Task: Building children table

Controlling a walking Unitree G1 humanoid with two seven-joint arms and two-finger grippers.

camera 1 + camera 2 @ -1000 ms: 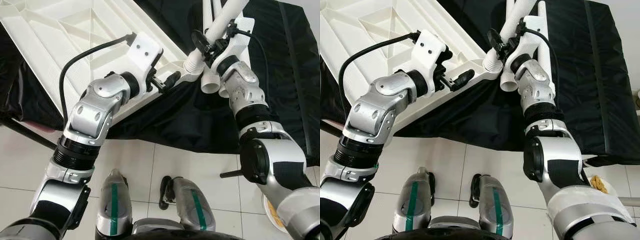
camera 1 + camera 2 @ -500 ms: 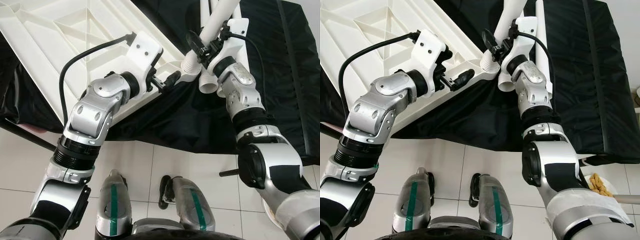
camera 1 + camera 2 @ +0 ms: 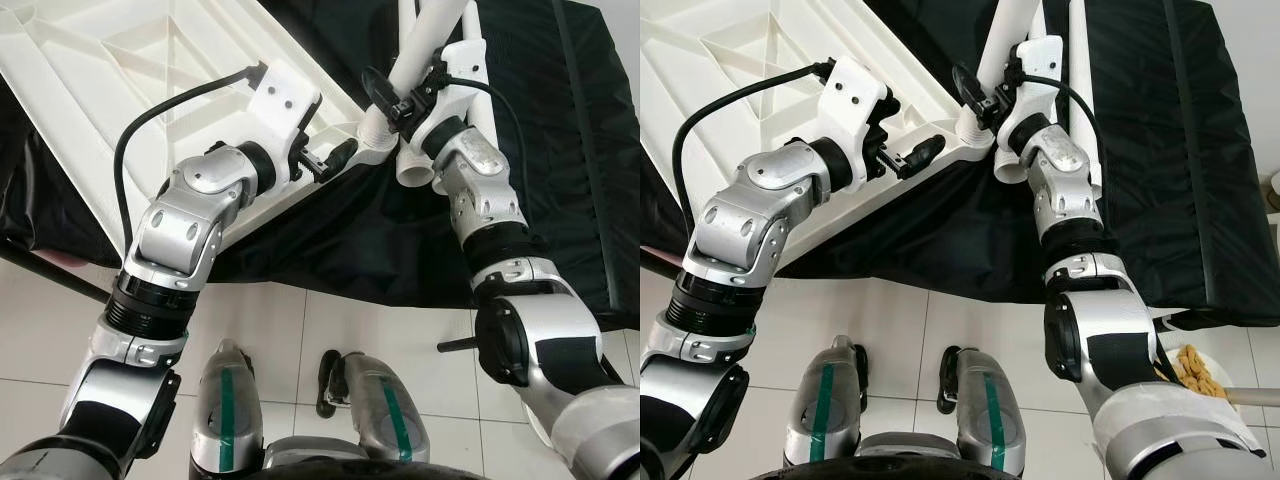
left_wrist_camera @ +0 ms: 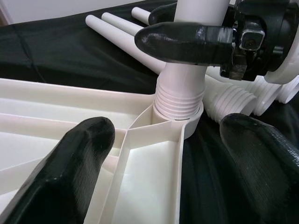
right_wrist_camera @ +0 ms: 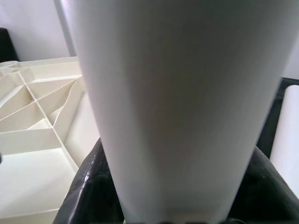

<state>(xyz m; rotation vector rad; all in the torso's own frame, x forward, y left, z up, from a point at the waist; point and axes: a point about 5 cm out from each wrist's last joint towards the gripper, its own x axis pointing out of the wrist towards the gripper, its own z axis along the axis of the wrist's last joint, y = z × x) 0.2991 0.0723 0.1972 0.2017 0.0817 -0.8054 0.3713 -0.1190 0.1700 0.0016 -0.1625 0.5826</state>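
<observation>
— What's the biggest thing in front of the robot?

— A surface draped in black cloth [image 3: 1170, 150]. On it lies the white plastic tabletop [image 3: 120, 90], flipped underside up, so its ribs and triangular cells show. One corner of it lies well inside the near edge of the cloth.

— And the leg?

— A smooth white tube, the table leg [image 3: 1012, 30], stands tilted with its ribbed threaded end in the round socket [image 4: 187, 123] at that corner. The threads still show above the socket rim. More white legs [image 3: 1085, 70] lie on the cloth just beside it, their threaded ends toward the robot.

— Which gripper has the leg?

— The right gripper [image 3: 385, 90]. Its fingers [image 4: 184, 42] pinch the tube just above the threads; the right wrist view looks straight along the pale tube.

— The left one?

— The left gripper [image 3: 330, 160] sits at the tabletop's corner edge, fingers [image 4: 65, 186] spread apart, one over the ribbed underside and one over the cloth, with the socket ahead between them.

— Anything lower down?

— White floor tiles [image 3: 380, 330] and the robot's own feet.
</observation>
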